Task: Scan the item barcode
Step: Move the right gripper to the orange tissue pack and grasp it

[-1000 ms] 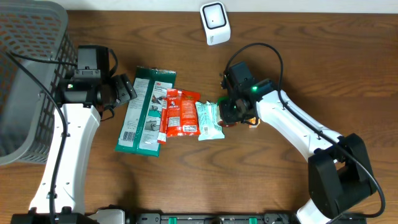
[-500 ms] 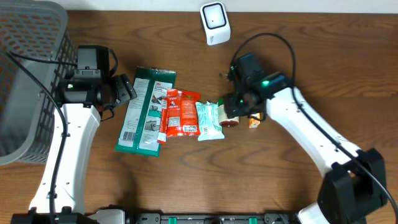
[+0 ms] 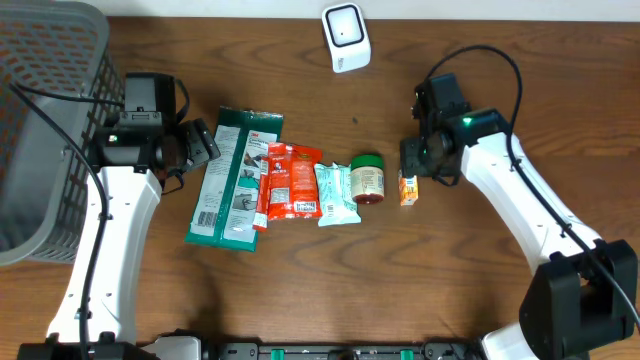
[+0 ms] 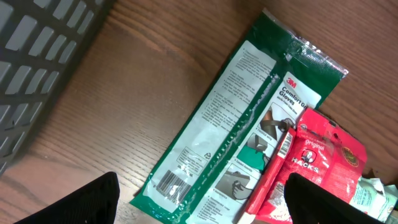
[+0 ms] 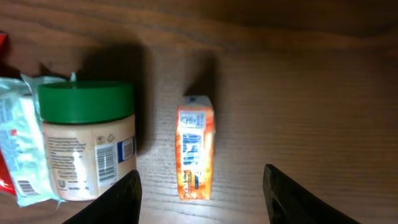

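Observation:
A white barcode scanner [image 3: 345, 37] stands at the table's far edge. Items lie in a row: a green glove package [image 3: 235, 178], a red Hacks packet [image 3: 290, 182], a mint-green packet [image 3: 335, 194], a green-lidded jar [image 3: 367, 180] on its side, and a small orange box [image 3: 408, 188]. My right gripper [image 3: 420, 165] hovers open just above the orange box [image 5: 196, 146], which lies between its fingers and apart from them; the jar [image 5: 87, 143] is to the left. My left gripper [image 4: 202, 199] hangs open over the green package [image 4: 236, 124], holding nothing.
A grey wire basket [image 3: 40, 120] fills the far left corner, close behind my left arm. The red packet [image 4: 317, 168] overlaps the green package's right edge. Bare wood shows to the right of the orange box and along the front of the table.
My right arm has swung right, off the jar and over to the orange box. The jar now lies uncovered beside the mint-green packet. The left arm has not moved.

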Robot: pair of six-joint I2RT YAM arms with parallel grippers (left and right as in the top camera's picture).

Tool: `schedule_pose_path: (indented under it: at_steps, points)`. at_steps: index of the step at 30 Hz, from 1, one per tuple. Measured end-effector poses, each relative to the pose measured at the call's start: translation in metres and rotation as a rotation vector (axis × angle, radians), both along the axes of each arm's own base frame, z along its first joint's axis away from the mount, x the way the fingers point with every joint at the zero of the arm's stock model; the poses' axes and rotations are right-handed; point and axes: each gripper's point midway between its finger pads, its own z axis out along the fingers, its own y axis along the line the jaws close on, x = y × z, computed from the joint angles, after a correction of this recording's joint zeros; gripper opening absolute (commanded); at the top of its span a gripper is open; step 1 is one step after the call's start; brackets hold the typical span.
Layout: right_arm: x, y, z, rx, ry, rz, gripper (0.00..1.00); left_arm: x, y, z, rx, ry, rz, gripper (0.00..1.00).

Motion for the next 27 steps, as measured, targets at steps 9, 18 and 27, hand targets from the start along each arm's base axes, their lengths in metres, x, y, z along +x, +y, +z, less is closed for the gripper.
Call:
schedule_pose_path:
  at_steps: [9,18,27]
  points:
    - [-0.008,0.002,-0.042,0.008,-0.02,0.009,0.53,0.0,0.0,0.0,0.0,0.0,0.0,0.85]
    - [-0.014,0.0,-0.069,0.015,-0.048,0.007,0.19,0.0,0.0,0.0,0.0,0.0,0.0,0.85]
    - [-0.01,-0.012,-0.051,-0.04,-0.103,-0.012,0.15,0.0,0.0,0.0,0.0,0.0,0.0,0.85]
